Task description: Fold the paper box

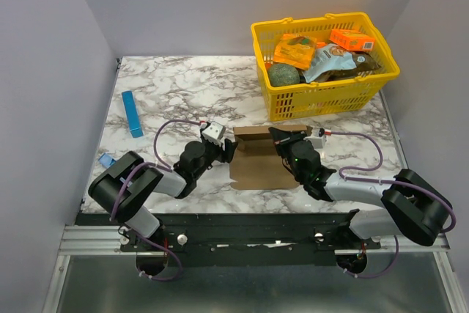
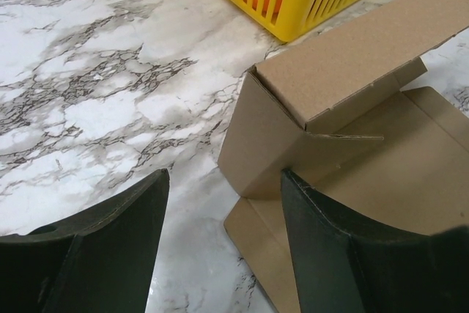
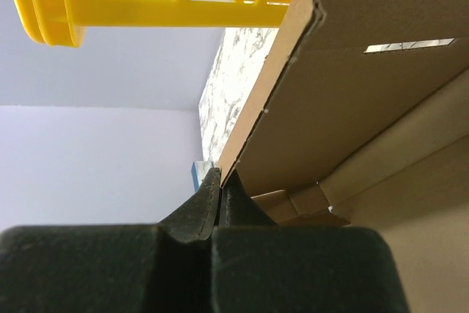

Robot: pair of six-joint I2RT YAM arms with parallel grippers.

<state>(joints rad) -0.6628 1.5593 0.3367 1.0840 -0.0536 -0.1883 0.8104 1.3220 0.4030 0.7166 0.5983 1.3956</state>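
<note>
The paper box [image 1: 256,160] is a brown cardboard sheet lying partly flat on the marble table, with its far panel raised and folded over. In the left wrist view, the box [image 2: 344,71] shows a standing side wall and a tilted top panel. My left gripper [image 2: 225,175] is open at the box's left corner, its right finger [image 2: 352,254] over the flat sheet and nothing pinched. My left gripper [image 1: 228,150] sits at the sheet's left edge. My right gripper [image 3: 220,175] is shut, pinching the edge of the raised panel [image 3: 352,100] at its tips. Its tips are near the panel's middle.
A yellow basket [image 1: 272,91] holding orange packets and other goods stands just behind the box, close to its far edge [image 2: 293,5]. A thin blue strip [image 1: 133,113] lies at the far left. A small blue piece [image 1: 107,160] rests near the left arm.
</note>
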